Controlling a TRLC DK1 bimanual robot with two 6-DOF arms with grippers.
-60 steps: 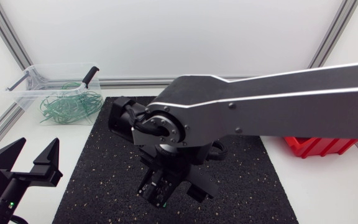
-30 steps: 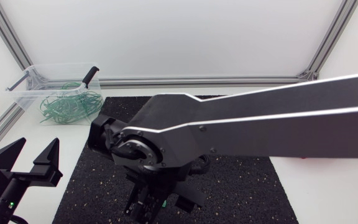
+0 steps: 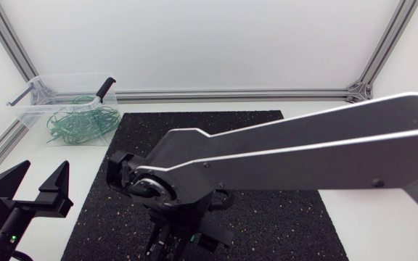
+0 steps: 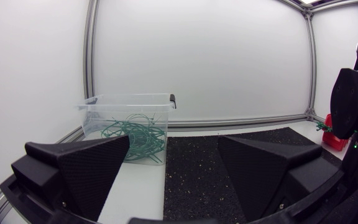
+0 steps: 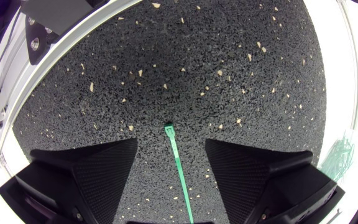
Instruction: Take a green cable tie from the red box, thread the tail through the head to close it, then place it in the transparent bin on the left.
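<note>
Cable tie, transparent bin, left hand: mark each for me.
cable tie (image 5: 179,174), right wrist view, middle of strap.
transparent bin (image 3: 29,109), head view, bare wall.
left hand (image 3: 46,164), head view, midway between fingertips.

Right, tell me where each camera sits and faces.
Head view: overhead, facing down on black speckled rubber mat; left gripper, right arm show.
Left wrist view: across the table to the transparent plastic bin; left gripper open.
Right wrist view: straight down at the mat; green plastic cable tie inside open right gripper.
Head and left wrist share the bin.
</note>
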